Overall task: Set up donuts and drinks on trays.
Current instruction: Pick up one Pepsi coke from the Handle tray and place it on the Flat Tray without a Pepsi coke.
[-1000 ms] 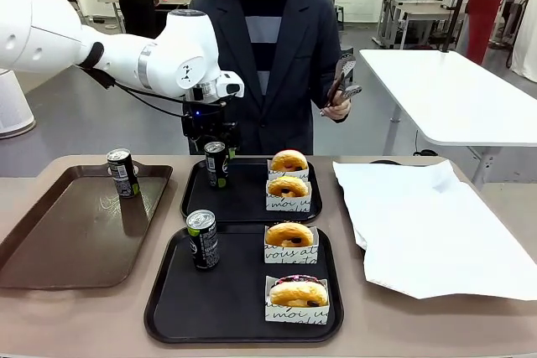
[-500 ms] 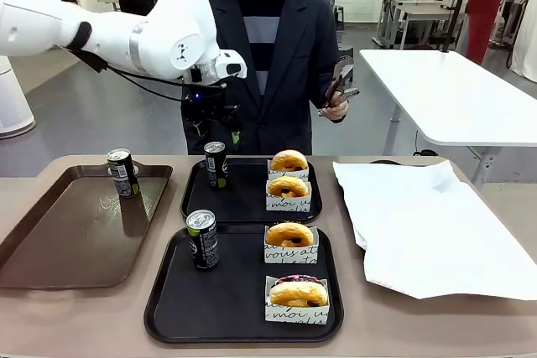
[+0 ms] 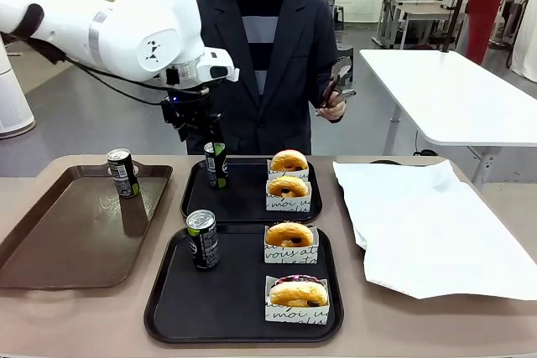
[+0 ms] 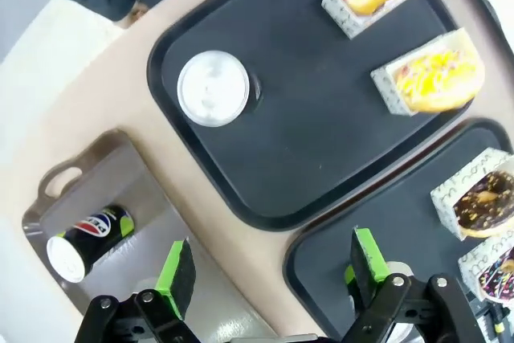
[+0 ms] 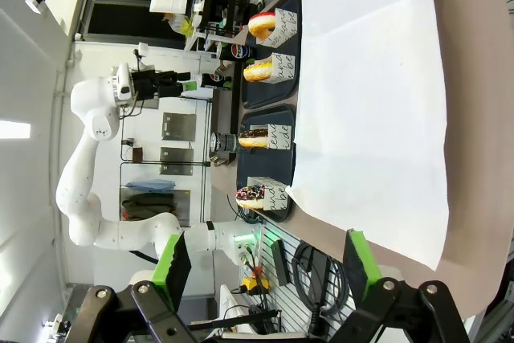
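Since a second ago the left arm has risen and drawn back toward 10 o'clock; its gripper [image 3: 204,127] now hangs above the can [image 3: 216,163] on the far tray [image 3: 243,207], where earlier it sat low just behind that can. Cans, donuts and trays have not shifted.

Left gripper: jaws wide apart, nothing between the green pads [image 4: 177,272]. Right gripper [image 5: 265,267]: jaws also spread wide, holding nothing, hovering off to the side of the white paper sheet [image 5: 369,102].

Far tray: one can at its 9 o'clock edge, two sleeved donuts at 3 o'clock, one behind [image 3: 289,161] the other [image 3: 288,187]. Near tray [image 3: 226,308]: can [image 3: 202,239] at 10 o'clock, a donut [image 3: 289,235] at 1 o'clock, a red-iced donut [image 3: 298,291] at 4 o'clock. A third can [image 3: 122,173] stands at the 12 o'clock end of the brown tray [image 3: 67,241], at 9 o'clock from the black trays.

Writing: sleeves carry black script; "moi" reads on one far-tray sleeve and on the nearest one, "vous" on the near tray's rear sleeve. In the left wrist view the can on the brown tray [image 4: 87,242] shows a red-white-blue round logo; wording too small to read.

The person's hand [image 3: 336,106] holds tongs [image 3: 340,80] at chest height.
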Robot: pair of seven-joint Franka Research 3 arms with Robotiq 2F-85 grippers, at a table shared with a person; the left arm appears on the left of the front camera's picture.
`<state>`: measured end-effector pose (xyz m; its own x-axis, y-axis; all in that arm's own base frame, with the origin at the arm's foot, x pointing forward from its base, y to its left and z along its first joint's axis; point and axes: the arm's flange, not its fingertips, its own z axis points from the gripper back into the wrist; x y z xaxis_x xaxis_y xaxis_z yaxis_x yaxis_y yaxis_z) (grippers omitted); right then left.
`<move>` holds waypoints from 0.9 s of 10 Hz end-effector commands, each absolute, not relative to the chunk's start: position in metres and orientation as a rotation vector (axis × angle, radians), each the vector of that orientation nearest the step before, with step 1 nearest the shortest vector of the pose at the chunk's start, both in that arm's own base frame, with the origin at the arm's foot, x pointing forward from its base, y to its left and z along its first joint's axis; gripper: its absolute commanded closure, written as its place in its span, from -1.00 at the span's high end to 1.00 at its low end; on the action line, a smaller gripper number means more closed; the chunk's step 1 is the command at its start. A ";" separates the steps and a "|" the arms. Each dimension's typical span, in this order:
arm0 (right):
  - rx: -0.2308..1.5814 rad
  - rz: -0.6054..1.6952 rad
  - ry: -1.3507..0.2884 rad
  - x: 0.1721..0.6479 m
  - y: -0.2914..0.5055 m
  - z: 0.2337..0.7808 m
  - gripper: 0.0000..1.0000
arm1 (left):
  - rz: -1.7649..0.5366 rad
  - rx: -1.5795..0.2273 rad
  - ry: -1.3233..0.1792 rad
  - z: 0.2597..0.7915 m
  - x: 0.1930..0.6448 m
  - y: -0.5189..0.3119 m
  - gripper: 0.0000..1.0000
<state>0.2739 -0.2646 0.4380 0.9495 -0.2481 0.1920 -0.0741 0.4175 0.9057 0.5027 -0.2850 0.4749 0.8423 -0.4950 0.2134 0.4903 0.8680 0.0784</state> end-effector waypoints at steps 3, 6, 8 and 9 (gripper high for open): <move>1.162 -0.103 -0.347 0.275 -0.264 0.439 1.00 | -0.470 -0.026 -0.237 0.460 0.495 -0.247 1.00; 1.162 -0.103 -0.347 0.275 -0.264 0.439 1.00 | -0.455 0.000 -0.220 0.458 0.501 -0.249 1.00; 1.162 -0.103 -0.347 0.275 -0.264 0.439 1.00 | -0.455 0.000 -0.220 0.458 0.501 -0.249 1.00; 1.162 -0.103 -0.347 0.275 -0.264 0.439 1.00 | -0.455 0.000 -0.220 0.458 0.501 -0.249 1.00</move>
<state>0.2739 -0.2646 0.4380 0.9495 -0.2481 0.1921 -0.0741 0.4175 0.9057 0.5003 -0.2492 0.4566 0.8759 -0.4352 0.2081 0.4352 0.8990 0.0482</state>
